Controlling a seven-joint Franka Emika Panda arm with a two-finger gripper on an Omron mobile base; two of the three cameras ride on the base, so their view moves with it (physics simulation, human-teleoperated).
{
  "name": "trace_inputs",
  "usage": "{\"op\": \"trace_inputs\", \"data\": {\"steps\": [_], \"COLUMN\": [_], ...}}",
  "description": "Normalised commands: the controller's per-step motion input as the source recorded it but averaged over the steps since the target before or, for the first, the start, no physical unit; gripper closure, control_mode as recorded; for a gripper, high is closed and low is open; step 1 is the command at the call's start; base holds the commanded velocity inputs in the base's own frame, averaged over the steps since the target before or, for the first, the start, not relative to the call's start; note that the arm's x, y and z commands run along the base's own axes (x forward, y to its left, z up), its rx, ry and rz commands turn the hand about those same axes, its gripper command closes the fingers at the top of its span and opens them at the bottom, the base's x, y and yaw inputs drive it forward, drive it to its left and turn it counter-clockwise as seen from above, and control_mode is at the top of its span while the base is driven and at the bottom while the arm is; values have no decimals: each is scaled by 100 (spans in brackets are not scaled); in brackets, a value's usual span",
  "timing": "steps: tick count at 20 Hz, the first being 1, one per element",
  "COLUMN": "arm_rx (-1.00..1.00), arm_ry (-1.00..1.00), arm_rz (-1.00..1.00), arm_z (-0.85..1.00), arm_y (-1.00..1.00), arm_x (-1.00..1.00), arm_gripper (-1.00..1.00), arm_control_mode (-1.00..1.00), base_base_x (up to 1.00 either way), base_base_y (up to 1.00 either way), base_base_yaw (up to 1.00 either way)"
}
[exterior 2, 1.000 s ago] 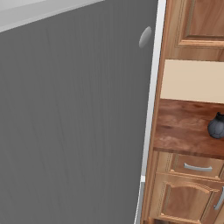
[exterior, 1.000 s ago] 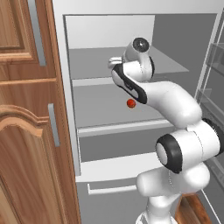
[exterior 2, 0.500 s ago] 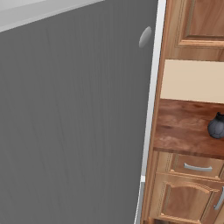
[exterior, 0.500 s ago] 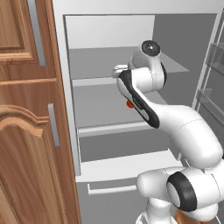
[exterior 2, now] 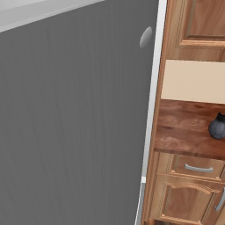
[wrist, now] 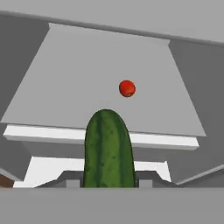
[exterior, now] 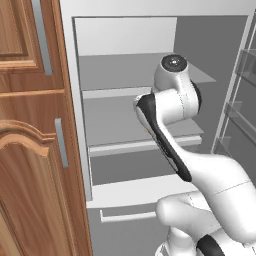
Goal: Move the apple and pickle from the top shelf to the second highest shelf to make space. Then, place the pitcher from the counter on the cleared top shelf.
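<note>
Green and striped, the pickle [wrist: 108, 148] is being held upright between the two fingertips of the gripper [wrist: 108, 180] in the hand view, the jaws being closed narrowly against its sides. Beyond it, the apple [wrist: 127, 88] is being seen lying on a light grey shelf slab with a white front edge, well apart from the pickle and toward the middle of the slab; which shelf this is cannot be told from that view alone.

From the left base view the open fridge is being shown, with the top shelf [exterior: 120, 91] above and the second highest shelf [exterior: 125, 146] below it. The white arm is being raised in front of both shelves, its upper joint standing level with the top shelf, so that parts of both slabs are being hidden behind it.

In the right base view the grey fridge door [exterior 2: 74, 118] is being seen close up, and beside it the pitcher [exterior 2: 218, 126] is being shown standing on the counter [exterior 2: 184, 132], near the picture's right edge.
</note>
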Motion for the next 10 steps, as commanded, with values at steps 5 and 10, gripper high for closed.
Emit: {"op": "trace_inputs", "data": {"steps": [5,10], "arm_rx": [-11,-2], "arm_ry": [3,0], "arm_rz": [1,2], "arm_z": [-81,-81], "arm_y": [0,0], "arm_x": [-55,-1], "arm_gripper": [100,100], "arm_control_mode": [-100,-100], "base_base_x": [0,0], "base_base_y": [0,0], "base_base_yaw": [0,0]}}
